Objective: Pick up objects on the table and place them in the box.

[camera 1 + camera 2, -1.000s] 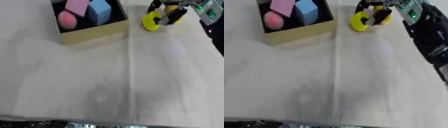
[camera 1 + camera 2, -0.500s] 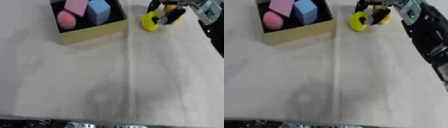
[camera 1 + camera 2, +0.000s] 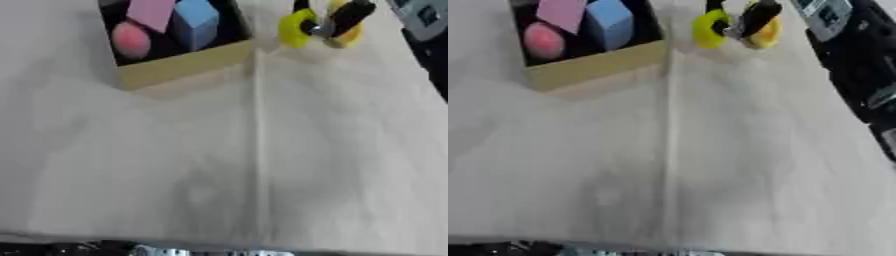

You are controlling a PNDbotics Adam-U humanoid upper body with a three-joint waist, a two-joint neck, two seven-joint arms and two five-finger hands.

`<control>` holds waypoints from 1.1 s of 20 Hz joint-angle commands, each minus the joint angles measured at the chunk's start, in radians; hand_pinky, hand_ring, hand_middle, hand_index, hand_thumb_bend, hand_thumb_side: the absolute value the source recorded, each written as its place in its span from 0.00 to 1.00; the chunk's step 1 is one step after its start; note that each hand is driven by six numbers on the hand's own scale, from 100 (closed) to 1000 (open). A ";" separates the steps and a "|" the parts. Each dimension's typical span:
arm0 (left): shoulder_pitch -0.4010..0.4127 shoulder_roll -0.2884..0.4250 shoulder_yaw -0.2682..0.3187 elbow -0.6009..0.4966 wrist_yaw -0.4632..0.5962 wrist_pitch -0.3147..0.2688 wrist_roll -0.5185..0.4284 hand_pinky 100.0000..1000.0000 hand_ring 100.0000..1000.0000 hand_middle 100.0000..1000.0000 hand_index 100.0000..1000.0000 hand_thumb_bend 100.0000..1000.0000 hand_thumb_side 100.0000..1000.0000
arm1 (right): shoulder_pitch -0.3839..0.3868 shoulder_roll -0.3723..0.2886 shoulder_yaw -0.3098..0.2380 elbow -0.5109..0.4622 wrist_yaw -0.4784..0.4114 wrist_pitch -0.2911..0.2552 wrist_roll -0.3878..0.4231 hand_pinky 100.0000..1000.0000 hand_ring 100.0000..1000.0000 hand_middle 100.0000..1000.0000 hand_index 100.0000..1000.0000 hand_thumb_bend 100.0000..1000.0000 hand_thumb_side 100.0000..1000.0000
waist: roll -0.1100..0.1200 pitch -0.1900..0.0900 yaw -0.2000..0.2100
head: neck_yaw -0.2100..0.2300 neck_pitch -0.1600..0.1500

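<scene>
Beside the box, right hand round yellow block

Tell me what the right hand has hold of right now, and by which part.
The right hand holds the yellow block, its dark fingers pinching the block's right side, just right of the box. The left hand shows in no view.
</scene>
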 commanded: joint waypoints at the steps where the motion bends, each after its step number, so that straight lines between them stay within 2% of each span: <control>1: -0.009 0.017 0.004 -0.018 0.001 0.000 -0.002 0.68 0.69 0.63 0.78 0.47 0.46 | -0.027 -0.051 -0.017 -0.059 -0.034 -0.023 0.031 0.77 0.67 0.33 0.41 0.00 0.00 | 0.007 -0.032 -0.003 | 0.002 -0.003; 6: -0.007 0.018 0.004 -0.018 0.000 0.000 -0.001 0.68 0.70 0.63 0.78 0.47 0.46 | -0.059 -0.054 -0.027 -0.114 -0.068 -0.003 0.023 0.77 0.68 0.32 0.41 0.00 0.00 | 0.006 -0.036 -0.006 | -0.005 -0.005; 10: -0.006 0.017 0.003 -0.018 0.000 0.000 -0.001 0.68 0.70 0.63 0.78 0.47 0.46 | -0.099 -0.032 -0.027 -0.133 -0.086 0.005 0.019 0.77 0.67 0.32 0.41 0.00 0.00 | 0.007 -0.037 -0.006 | -0.008 -0.011; 22: -0.014 0.007 0.002 -0.018 0.003 -0.003 -0.002 0.68 0.70 0.63 0.78 0.47 0.46 | -0.165 0.074 0.013 -0.120 -0.083 0.012 0.045 0.77 0.67 0.31 0.41 0.00 0.00 | 0.010 -0.031 0.008 | -0.001 -0.063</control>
